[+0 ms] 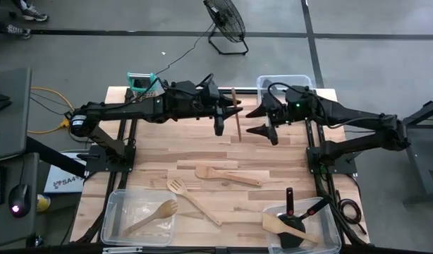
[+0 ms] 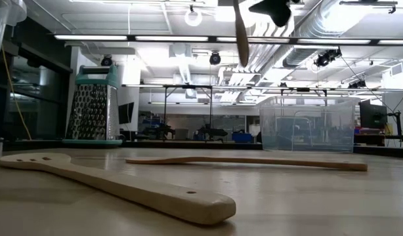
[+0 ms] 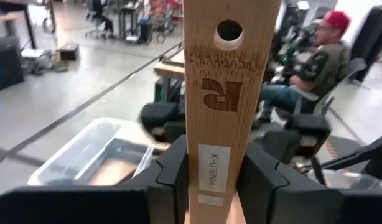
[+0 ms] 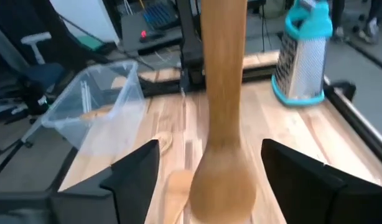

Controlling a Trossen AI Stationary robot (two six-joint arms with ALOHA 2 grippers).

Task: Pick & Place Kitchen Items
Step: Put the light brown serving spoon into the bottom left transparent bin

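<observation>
My left gripper (image 1: 220,127) clamps the handle of a wooden spoon (image 1: 236,113), fingers (image 3: 172,171) pressed on either side near its hanging hole, and holds it in the air above the far middle of the table (image 1: 273,159). My right gripper (image 1: 271,125) faces it with fingers (image 4: 132,168) spread wide, the spoon's bowl hanging just beyond their tips without touching either.

This looks like a handover, and I judge the risk lies there. If my right fingers close on the rounded bowl, it could squirm out; if my left lets go early, the spoon drops to the boards. A pull before release would twist it in my grip.

Room is fair. Beneath the spoon the tabletop is bare; a wooden spatula (image 1: 227,175) and a slotted turner (image 1: 192,200) lie nearer the front, well apart from both grippers. A clear bin (image 1: 290,81) stands just behind my right arm, the box grater (image 1: 142,83) behind my left. The front bins, one with a wooden spoon (image 1: 151,216), one with black turners (image 1: 293,219), sit at the near corners.
</observation>
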